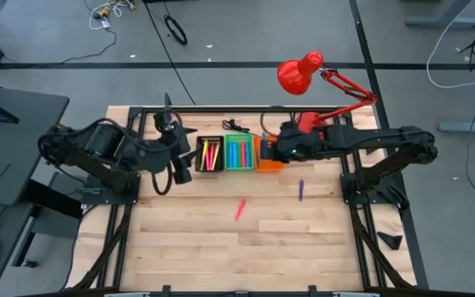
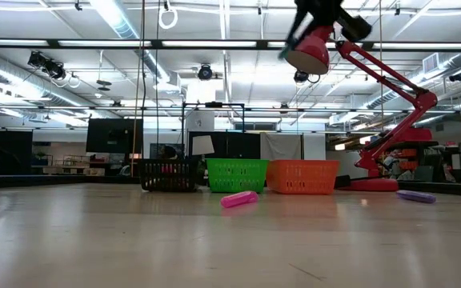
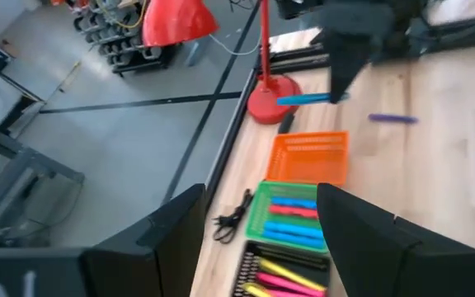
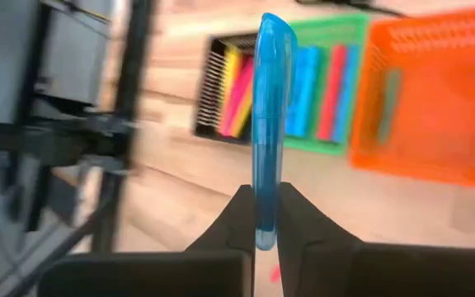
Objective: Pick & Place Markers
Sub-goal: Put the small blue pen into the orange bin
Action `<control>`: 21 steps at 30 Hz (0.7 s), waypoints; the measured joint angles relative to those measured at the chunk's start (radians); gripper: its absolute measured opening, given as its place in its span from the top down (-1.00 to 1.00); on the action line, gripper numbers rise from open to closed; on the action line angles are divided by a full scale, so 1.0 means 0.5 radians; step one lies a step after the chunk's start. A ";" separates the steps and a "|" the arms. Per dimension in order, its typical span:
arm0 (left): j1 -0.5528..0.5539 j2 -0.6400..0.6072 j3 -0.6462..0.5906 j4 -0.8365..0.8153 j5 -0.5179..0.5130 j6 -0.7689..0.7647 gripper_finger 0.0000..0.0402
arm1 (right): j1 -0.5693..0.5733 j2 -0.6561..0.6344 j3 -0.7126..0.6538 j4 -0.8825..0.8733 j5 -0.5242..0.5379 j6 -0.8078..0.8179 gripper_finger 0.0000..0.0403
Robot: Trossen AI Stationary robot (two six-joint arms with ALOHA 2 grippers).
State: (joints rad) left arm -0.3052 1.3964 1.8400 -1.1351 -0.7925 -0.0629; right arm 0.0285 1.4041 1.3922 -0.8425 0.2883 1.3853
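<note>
the right end effector (image 4: 268, 216) is clamped on a blue marker (image 4: 271, 124), its two dark fingers pinching the marker's lower end so the rest stands out past the tips. in the high view this end effector (image 1: 272, 151) is over the orange bin (image 1: 268, 160), at the far side of the tabletop (image 1: 221, 247). from the left wrist view the same blue marker (image 3: 308, 99) shows sticking sideways from the right arm, above the orange bin (image 3: 308, 157).

beside the orange bin sits a green bin (image 1: 238, 153) holding blue and pink-red markers, and next to that a black bin (image 1: 210, 153) with yellow and pink markers (image 4: 236, 91).

the left end effector (image 1: 176, 171) hangs near the black bin, its fingers (image 3: 361, 239) partly open with nothing between them.

two markers lie loose on the wood: a pink marker (image 1: 240, 209) near the middle and a purple marker (image 1: 301, 190) toward the right arm's side, well apart from each other. in the low view the pink marker (image 2: 239, 199) lies in front of the bins. a red desk lamp (image 1: 320, 78) stands behind the right arm.
</note>
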 joint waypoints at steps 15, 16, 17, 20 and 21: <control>0.312 0.005 0.000 -0.026 0.002 0.192 -0.19 | -0.222 0.517 -0.001 -0.312 -0.176 0.029 0.93; 0.330 0.006 0.000 -0.036 0.006 0.191 -0.19 | -0.255 0.555 -0.001 -0.314 -0.179 0.004 0.93; 0.348 0.006 0.000 -0.041 0.018 0.190 -0.19 | -0.286 0.591 -0.001 -0.313 -0.184 -0.020 0.93; 0.398 0.006 0.000 -0.049 0.089 0.192 -0.19 | -0.373 0.694 -0.001 -0.296 -0.194 -0.113 0.93; 0.413 0.006 -0.001 -0.048 0.115 0.190 -0.19 | -0.401 0.725 -0.001 -0.292 -0.195 -0.128 0.93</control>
State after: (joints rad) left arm -0.0987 1.3994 1.8398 -1.1591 -0.7352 0.0323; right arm -0.1720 1.7664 1.3918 -0.9882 0.1907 1.3213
